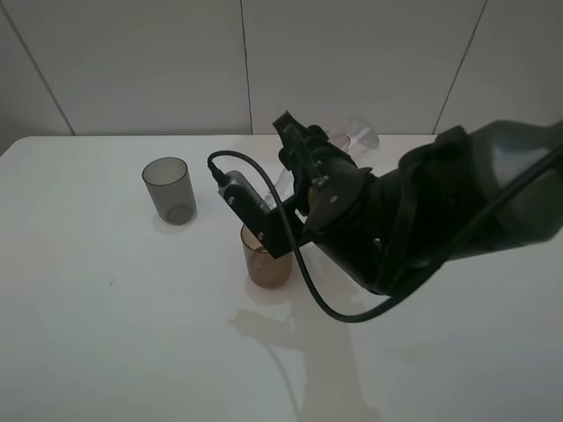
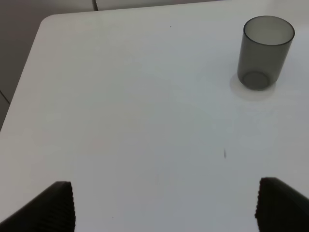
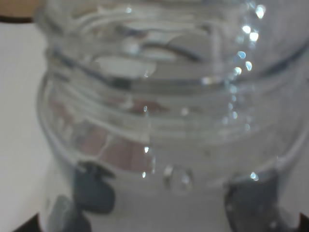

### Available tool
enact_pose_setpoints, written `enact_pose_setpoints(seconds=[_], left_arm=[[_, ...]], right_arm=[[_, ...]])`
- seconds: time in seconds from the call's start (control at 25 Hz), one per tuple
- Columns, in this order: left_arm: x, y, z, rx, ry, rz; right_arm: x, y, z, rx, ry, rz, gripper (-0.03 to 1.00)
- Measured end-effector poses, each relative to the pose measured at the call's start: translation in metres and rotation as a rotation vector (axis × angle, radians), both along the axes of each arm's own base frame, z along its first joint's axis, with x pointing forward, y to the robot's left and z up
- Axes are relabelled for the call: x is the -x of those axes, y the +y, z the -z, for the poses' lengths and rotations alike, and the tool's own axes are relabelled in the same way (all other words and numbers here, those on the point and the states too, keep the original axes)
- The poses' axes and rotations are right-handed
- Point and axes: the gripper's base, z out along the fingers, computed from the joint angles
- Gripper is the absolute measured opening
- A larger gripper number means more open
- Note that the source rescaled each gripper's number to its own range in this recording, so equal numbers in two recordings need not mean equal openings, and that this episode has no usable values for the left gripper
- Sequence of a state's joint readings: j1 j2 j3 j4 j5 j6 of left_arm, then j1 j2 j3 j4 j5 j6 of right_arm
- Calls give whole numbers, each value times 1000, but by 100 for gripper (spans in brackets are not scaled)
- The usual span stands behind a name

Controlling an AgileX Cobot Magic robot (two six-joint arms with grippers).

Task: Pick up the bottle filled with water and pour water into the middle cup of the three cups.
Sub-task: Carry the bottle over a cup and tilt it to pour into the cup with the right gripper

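Clenching the bottle (image 3: 159, 121), right pincer (image 3: 169, 198) tilts its neck toward the middle cup (image 1: 267, 261); left pincer (image 2: 164, 205) gapes.

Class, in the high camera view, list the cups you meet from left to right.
Smoky grey cup → amber-brown cup → pale third cup, partly behind the arm. The bottle in the right tool overlaps the middle, so it is left out.
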State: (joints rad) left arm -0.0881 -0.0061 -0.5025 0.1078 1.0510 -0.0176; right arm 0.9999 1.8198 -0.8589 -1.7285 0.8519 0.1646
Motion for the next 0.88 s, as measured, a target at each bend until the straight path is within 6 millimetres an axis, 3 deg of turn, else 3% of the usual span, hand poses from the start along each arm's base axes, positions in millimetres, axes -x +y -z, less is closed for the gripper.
enact_pose_setpoints(seconds=[0.16, 0.32, 0.64, 0.76, 0.88], left_arm=[[0, 0, 0, 0, 0, 0], [0, 0, 0, 0, 0, 0], [0, 0, 0, 0, 0, 0], [0, 0, 0, 0, 0, 0], [0, 0, 0, 0, 0, 0]], right_arm=[[0, 0, -2, -8, 0, -3, 3], [-2, -9, -19, -122, 56, 28, 3], [-8, -53, -51, -725, 370, 332, 3], [-9, -62, -51, -882, 444, 409, 3], [-9, -75, -37, -1058, 541, 475, 3]])
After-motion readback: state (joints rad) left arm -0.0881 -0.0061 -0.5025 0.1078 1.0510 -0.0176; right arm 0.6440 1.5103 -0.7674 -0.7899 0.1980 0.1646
